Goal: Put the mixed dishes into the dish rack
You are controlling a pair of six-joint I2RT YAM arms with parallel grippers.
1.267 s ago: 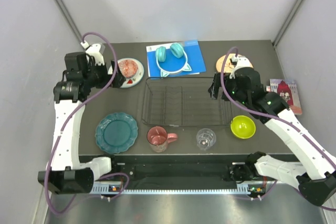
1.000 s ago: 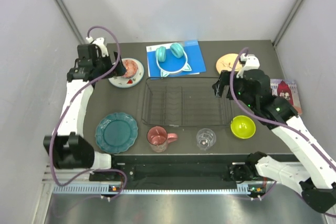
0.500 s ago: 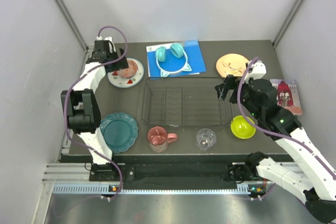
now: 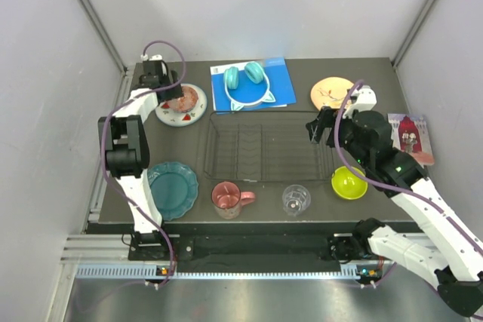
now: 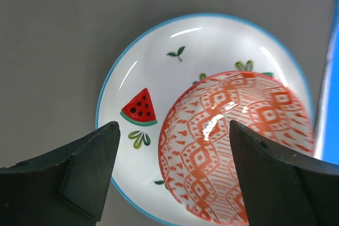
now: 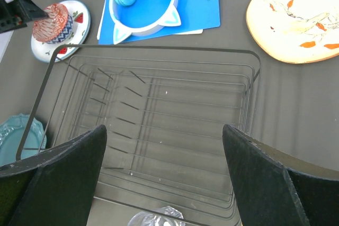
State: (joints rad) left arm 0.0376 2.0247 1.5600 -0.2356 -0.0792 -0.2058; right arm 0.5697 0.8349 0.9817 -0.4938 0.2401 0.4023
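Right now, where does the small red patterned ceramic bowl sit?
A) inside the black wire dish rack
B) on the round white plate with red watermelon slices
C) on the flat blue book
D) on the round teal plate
B: the left wrist view shows the small red patterned ceramic bowl resting off-centre on the round white plate with red watermelon slices.

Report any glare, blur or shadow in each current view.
Left wrist: white glare streaks on the small patterned bowl and the watermelon plate, both sharp. Right wrist: even light, the dish rack wires crisp, the clear glass cut off at the bottom edge. Top external: soft, even lighting, no strong shadows on the table.
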